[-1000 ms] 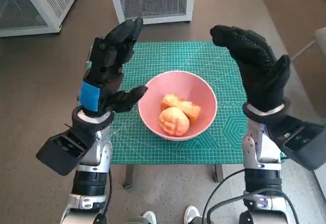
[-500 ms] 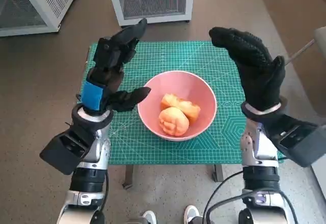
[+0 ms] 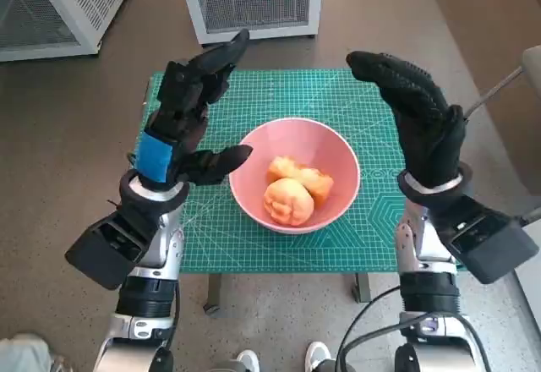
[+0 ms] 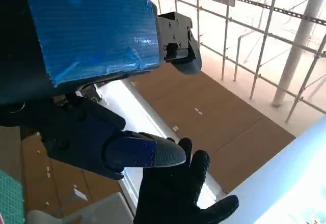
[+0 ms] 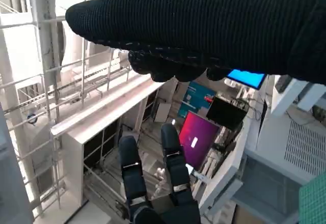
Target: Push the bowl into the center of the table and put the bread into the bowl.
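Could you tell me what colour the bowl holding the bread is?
The bowl is pink, clearest in the head view.

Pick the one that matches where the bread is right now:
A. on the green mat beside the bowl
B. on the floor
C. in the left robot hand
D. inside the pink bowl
D: both pieces of bread lie inside the pink bowl, while the left robot hand and right robot hand are raised and hold nothing.

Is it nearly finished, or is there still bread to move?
It looks finished. The pink bowl sits about mid-table on the green mat, and two pieces of bread lie inside it. Nothing is in hand: the left hand and right hand are raised on either side, fingers apart, holding nothing. No bread shows outside the bowl.
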You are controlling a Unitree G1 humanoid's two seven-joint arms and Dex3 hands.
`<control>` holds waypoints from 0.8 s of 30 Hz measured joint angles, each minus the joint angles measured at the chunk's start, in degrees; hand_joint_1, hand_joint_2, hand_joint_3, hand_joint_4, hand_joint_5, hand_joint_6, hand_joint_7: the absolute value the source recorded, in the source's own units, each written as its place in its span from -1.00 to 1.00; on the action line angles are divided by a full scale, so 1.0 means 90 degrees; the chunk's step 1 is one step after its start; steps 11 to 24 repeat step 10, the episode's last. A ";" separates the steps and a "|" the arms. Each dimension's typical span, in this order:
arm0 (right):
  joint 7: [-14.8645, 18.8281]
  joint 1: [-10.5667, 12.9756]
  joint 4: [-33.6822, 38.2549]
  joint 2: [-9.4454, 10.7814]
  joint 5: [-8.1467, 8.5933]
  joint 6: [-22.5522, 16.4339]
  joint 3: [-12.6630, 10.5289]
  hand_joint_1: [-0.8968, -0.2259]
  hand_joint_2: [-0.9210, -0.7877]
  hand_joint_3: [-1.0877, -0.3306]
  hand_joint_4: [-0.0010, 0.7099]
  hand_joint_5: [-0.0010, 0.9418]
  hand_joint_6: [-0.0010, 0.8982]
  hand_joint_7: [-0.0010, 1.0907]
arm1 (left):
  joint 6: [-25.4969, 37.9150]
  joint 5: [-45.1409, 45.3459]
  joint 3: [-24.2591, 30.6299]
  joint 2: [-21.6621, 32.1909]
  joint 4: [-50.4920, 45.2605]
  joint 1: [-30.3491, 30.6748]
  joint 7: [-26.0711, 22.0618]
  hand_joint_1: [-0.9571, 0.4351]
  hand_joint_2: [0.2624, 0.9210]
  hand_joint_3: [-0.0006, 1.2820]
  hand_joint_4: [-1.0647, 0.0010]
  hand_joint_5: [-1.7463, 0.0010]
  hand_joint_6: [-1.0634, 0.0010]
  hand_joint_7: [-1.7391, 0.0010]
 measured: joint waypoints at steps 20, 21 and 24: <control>-0.0021 -0.0081 0.0040 -0.0007 -0.0127 -0.0068 0.0081 -0.01 -1.00 0.42 -0.27 -0.99 -1.00 0.22 | 0.0000 -0.0019 -0.0010 -0.0007 0.0065 0.0000 -0.0034 -0.56 1.00 -0.50 0.51 0.97 1.00 0.14; -0.0021 -0.0081 0.0040 -0.0007 -0.0127 -0.0068 0.0081 -0.01 -1.00 0.42 -0.27 -0.99 -1.00 0.22 | 0.0000 -0.0019 -0.0010 -0.0007 0.0065 0.0000 -0.0034 -0.56 1.00 -0.50 0.51 0.97 1.00 0.14; -0.0021 -0.0081 0.0040 -0.0007 -0.0127 -0.0068 0.0081 -0.01 -1.00 0.42 -0.27 -0.99 -1.00 0.22 | 0.0000 -0.0019 -0.0010 -0.0007 0.0065 0.0000 -0.0034 -0.56 1.00 -0.50 0.51 0.97 1.00 0.14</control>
